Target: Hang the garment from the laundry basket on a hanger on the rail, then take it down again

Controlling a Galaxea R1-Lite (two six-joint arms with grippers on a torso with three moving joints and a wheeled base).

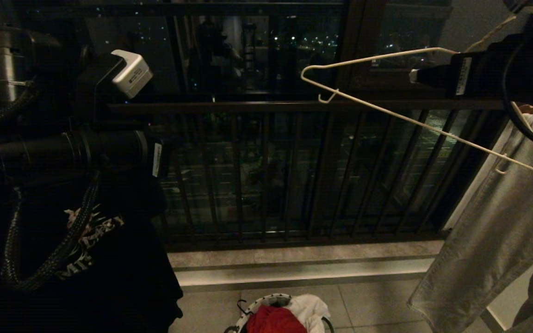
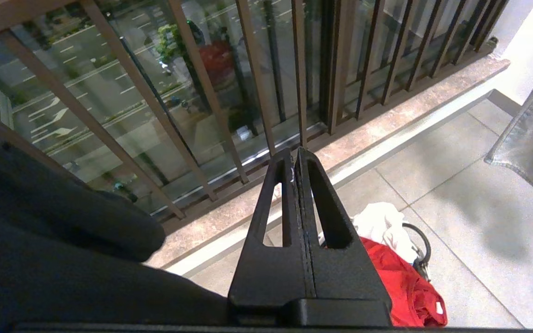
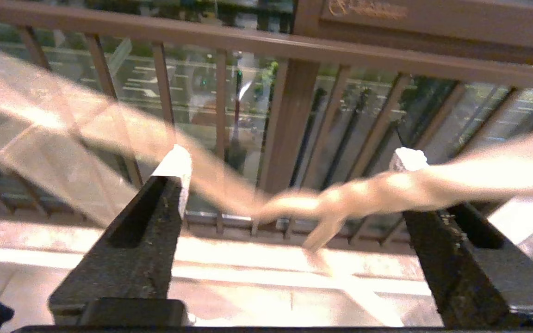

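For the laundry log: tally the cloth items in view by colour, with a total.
Red: 1, the garment in the laundry basket
White: 1, cloth in the basket
Black: 1, printed T-shirt hanging
Grey: 1, hanging trousers
Total: 4

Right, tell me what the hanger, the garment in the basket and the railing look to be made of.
Hanger: thin white wire, probably coated metal, given its slim bent outline. Garment: soft red fabric, crumpled into folds. Laundry basket: seemingly woven, though little of it shows. Railing: brown bars, likely painted metal.
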